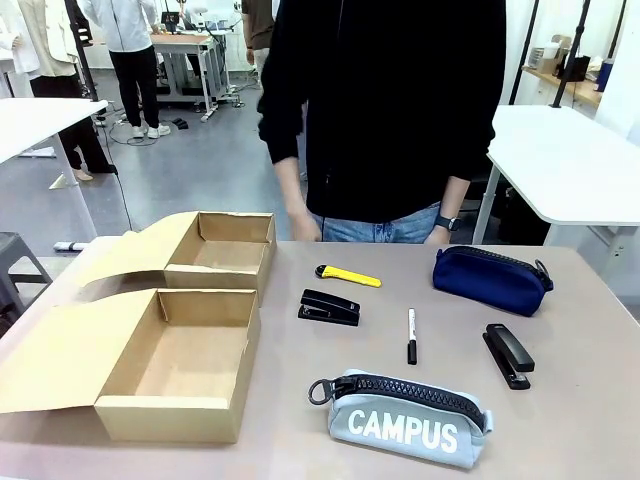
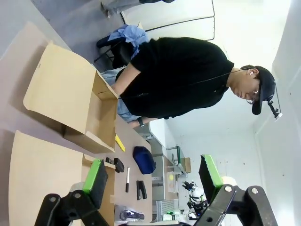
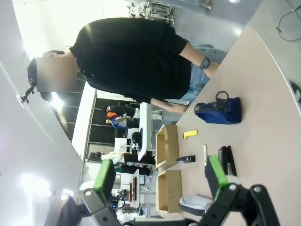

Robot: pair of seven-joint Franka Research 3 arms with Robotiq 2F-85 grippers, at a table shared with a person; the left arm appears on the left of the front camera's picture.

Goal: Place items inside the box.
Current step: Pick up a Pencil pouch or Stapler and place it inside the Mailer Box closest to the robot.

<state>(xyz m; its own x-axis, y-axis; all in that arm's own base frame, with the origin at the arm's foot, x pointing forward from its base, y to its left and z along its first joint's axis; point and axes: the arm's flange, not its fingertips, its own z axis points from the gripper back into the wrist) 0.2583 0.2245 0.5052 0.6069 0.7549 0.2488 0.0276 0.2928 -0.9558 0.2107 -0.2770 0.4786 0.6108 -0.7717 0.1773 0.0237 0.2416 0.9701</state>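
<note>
The larger shallow cardboard box (image 1: pixel 180 365) sits open at the near left, its flap lid (image 1: pixel 55 360) spread to the left; it also shows as box (image 3: pixel 169 188). A navy-blue pouch (image 1: pixel 490 281) lies at the far right, also seen as pouch (image 2: pixel 143 160) and pouch (image 3: pixel 220 112). One black stapler (image 1: pixel 328 307) rests mid-table, a second stapler (image 1: pixel 508 355) at the right. My left gripper (image 2: pixel 153 178) is open and high above the left end, holding nothing. My right gripper (image 3: pixel 161 179) is open too, well above the right end.
A smaller cardboard box (image 1: pixel 222 250) stands behind the larger one. A yellow utility knife (image 1: pixel 348 276), a pen (image 1: pixel 411 335) and the grey CAMPUS pouch (image 1: pixel 410 418) lie on the table. A person (image 1: pixel 385 110) stands at the far edge, hands near the tabletop.
</note>
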